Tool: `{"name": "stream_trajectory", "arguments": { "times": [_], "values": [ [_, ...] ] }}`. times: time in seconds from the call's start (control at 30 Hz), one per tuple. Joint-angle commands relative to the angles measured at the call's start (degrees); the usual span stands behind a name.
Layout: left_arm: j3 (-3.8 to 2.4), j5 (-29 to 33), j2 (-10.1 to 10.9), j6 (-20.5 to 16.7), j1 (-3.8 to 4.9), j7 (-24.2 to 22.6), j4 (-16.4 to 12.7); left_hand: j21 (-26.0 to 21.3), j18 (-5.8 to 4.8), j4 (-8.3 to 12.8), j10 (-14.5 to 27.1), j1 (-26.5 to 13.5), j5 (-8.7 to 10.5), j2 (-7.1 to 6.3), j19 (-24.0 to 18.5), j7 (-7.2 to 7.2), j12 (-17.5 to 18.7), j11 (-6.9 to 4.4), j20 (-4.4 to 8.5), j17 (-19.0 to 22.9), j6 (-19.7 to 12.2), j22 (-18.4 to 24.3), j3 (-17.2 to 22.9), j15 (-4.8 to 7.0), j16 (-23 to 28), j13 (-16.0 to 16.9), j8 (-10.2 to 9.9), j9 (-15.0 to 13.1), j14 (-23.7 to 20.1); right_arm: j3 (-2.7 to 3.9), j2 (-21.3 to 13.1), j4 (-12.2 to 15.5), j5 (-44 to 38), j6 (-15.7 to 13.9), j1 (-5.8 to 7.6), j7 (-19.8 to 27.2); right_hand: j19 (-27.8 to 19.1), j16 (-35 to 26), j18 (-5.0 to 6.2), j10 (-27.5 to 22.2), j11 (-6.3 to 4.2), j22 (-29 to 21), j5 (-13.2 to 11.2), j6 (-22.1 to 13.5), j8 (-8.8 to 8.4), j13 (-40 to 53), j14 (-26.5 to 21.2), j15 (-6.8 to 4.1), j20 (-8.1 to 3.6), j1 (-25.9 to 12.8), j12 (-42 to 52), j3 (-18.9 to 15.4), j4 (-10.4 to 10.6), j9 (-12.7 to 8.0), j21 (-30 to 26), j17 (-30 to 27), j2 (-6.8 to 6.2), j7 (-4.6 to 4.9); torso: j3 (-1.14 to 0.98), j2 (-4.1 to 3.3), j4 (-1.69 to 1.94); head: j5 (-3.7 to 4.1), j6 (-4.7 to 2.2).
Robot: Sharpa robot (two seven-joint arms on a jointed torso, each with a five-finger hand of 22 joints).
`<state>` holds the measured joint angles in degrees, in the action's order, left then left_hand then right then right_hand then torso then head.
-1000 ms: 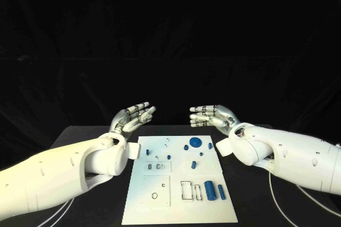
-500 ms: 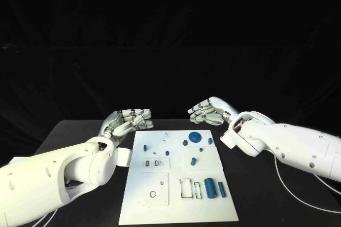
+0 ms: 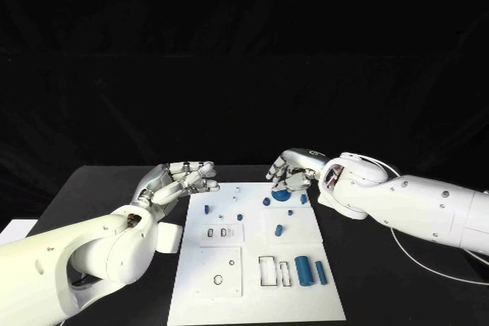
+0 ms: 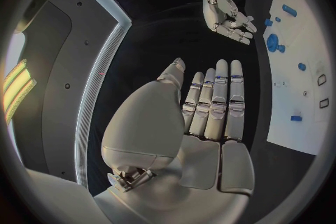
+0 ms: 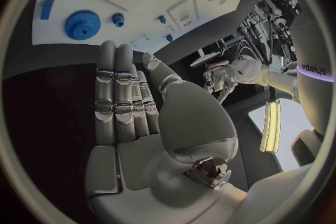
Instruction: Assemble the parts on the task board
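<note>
Left hand [image 3: 181, 180] empty, fingers close together, beside task board [image 3: 255, 283], right hand [image 3: 293, 172] empty, fingers straight, above blue gear [image 3: 280, 196]

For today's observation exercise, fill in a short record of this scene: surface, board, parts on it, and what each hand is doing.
surface: black table
board: white task board, lying flat between the two arms
parts: blue pieces on the board, among them a round gear at the far end and a large cylinder near the right edge
left hand: empty, fingers close together, beside the board's far left corner
right hand: empty, fingers extended, above the gear
</note>
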<state>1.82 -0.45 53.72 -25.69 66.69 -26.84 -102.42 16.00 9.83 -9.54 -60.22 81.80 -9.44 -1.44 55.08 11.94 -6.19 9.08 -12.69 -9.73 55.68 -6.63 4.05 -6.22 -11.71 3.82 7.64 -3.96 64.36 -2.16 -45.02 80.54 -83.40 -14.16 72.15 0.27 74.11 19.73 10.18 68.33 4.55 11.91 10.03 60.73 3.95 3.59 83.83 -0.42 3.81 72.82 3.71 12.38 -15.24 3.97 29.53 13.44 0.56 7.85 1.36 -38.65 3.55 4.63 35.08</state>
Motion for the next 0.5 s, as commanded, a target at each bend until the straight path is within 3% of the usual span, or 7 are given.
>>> {"name": "stream_trajectory", "arguments": {
  "times": [0.03,0.23,0.5],
  "values": [
    [-0.17,1.0,0.3,2.3,0.18,-0.1,-1.3,0.1,0.70,0.2,-0.2,0.3,0.38,-0.10,0.2,0.15,0.2,0.05,0.02,-0.1,0.1,0.1,-0.1,-0.09,0.1,0.0,0.1,0.1,0.2,0.04,0.3,-0.1,-10.0,5.2,0.10,-4.6,0.8,4.6,0.10,-0.7,-0.35,1.3,-0.4,0.1,-0.29,0.1,2.6,-0.25,0.06,-0.3,-0.1,0.5,0.4,-0.1,2.3,3.0,-1.01,-0.30,0.11,-1.60,0.67,0.41,-0.23],
    [-0.28,1.1,0.8,2.3,0.27,0.2,-2.4,-0.1,0.66,0.3,-0.1,0.1,0.39,-0.13,0.1,0.30,0.6,0.17,-0.03,-0.2,0.0,0.2,-0.2,-0.19,0.4,0.0,-0.2,0.1,0.0,0.04,0.9,-0.5,-12.4,8.0,0.16,-5.8,0.9,11.6,0.17,-2.7,-0.05,3.8,-0.8,-0.4,-0.34,0.0,2.5,0.02,0.07,-0.8,-0.2,1.1,1.3,-0.1,6.2,7.8,-1.86,-0.78,0.19,-2.61,1.09,0.61,-0.26],
    [-0.32,1.2,0.9,2.2,0.31,0.4,-2.6,-0.2,0.64,0.3,0.0,0.0,0.41,-0.14,0.1,0.39,0.8,0.24,-0.07,-0.3,-0.1,0.3,-0.3,-0.25,0.6,0.0,-0.3,0.1,-0.1,0.04,1.8,-1.3,-13.4,8.9,0.18,-5.9,0.0,14.0,0.15,-3.9,0.21,5.1,-1.0,-0.7,-0.28,0.0,2.0,0.04,0.35,-0.4,-0.1,1.4,2.1,-0.1,8.2,9.9,-2.11,-1.02,0.39,-3.59,1.53,1.14,-0.23]
  ]
}}
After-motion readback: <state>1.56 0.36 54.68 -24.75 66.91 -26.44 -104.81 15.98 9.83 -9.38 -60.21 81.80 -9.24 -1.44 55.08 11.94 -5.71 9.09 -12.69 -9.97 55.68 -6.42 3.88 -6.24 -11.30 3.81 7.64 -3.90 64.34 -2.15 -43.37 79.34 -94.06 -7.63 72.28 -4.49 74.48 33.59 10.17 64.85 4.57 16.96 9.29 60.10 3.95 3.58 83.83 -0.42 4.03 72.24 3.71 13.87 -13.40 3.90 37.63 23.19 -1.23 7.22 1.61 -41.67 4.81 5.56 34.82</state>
